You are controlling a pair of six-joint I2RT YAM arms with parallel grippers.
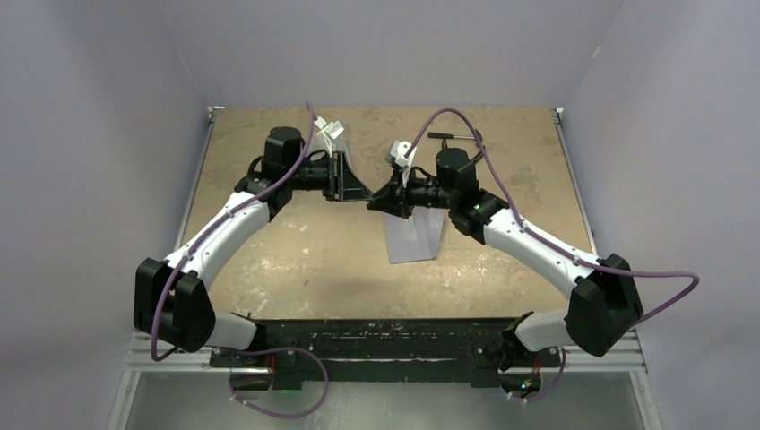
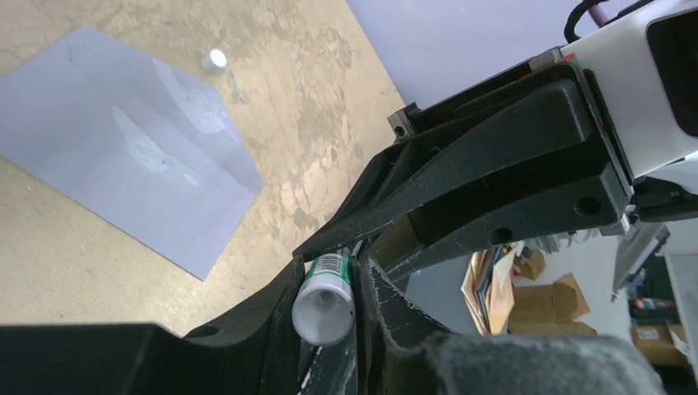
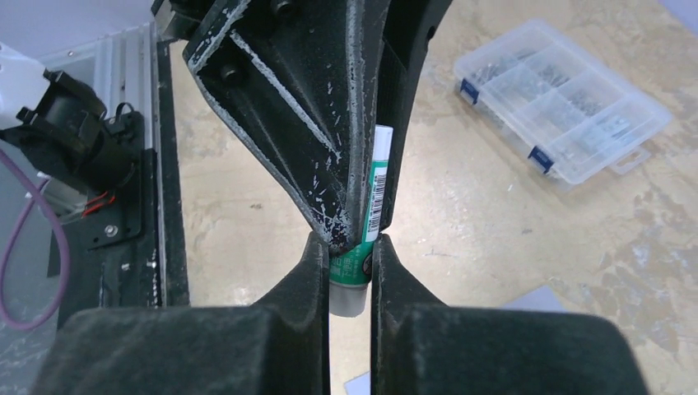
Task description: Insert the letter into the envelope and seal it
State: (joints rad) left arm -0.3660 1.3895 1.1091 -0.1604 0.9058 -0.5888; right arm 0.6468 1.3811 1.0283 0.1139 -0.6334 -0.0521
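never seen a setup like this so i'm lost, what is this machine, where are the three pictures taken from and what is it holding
It is two robot arms bolted to a table. One picture looks down from above; the other two come from cameras on each wrist. The left hand and right hand meet in the middle, both clamped on one green-and-white glue stick. Nearby on the table lies a grey-lavender envelope. A clear compartment box sits further off.
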